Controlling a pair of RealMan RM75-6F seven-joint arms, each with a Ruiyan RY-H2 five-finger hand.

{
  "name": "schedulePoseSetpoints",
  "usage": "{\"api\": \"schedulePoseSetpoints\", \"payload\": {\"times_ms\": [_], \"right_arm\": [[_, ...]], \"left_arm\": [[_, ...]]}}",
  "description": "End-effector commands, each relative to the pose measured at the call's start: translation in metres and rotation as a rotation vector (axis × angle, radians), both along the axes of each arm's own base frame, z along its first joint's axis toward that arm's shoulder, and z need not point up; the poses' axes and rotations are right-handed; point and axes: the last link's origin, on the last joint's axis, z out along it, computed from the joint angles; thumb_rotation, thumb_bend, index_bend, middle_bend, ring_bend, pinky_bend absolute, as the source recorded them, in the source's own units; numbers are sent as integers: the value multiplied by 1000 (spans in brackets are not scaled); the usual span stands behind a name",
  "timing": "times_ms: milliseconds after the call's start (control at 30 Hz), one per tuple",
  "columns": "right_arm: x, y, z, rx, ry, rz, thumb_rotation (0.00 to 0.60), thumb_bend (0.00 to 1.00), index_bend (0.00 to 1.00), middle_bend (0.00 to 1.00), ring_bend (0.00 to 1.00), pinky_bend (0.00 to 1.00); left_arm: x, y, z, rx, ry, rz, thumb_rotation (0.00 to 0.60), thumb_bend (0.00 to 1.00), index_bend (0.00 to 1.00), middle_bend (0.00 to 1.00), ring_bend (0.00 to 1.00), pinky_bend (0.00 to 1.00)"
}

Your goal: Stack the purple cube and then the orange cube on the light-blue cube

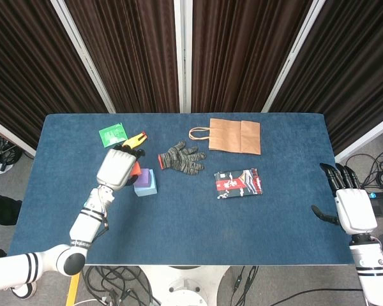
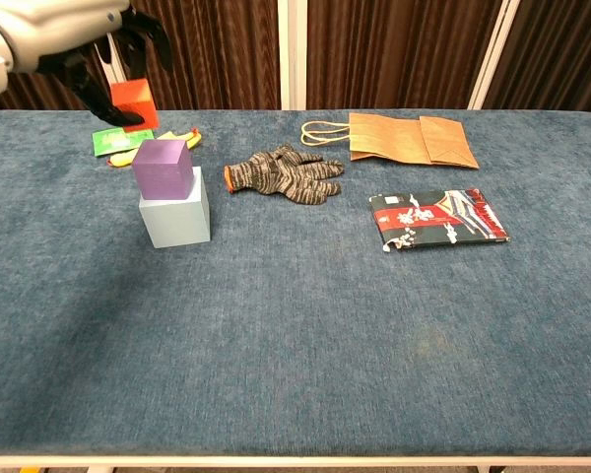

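Holding the orange cube [image 2: 133,101] in our left hand [image 2: 118,54], we had it up in the air, behind and left of the stack. Purple cube [image 2: 162,166] already sat on the light-blue cube [image 2: 176,219] on the worktop [image 2: 305,335]. Orange placement was left. Right hand [image 1: 352,207] hung released, off the right edge.

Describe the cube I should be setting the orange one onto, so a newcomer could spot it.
On the blue table's left half, left of the knitted glove, two cubes stand stacked. It is the upper one, the purple cube, sitting on the larger light-blue cube.
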Motion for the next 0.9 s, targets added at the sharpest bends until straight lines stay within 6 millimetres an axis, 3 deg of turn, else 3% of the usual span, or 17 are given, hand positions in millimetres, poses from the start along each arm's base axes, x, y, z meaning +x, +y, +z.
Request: {"api": "schedulePoseSetpoints", "payload": {"times_ms": [33, 900], "right_arm": [[0, 0, 0, 0, 1, 1, 600, 118, 0, 103, 0, 0], [1, -3, -6, 14, 17, -7, 600, 118, 0, 103, 0, 0]], "left_arm": [[1, 1, -1, -34, 5, -30, 600, 286, 392, 627, 370, 370], [-8, 12, -10, -135, -18, -61, 600, 286, 389, 626, 370, 369]]}}
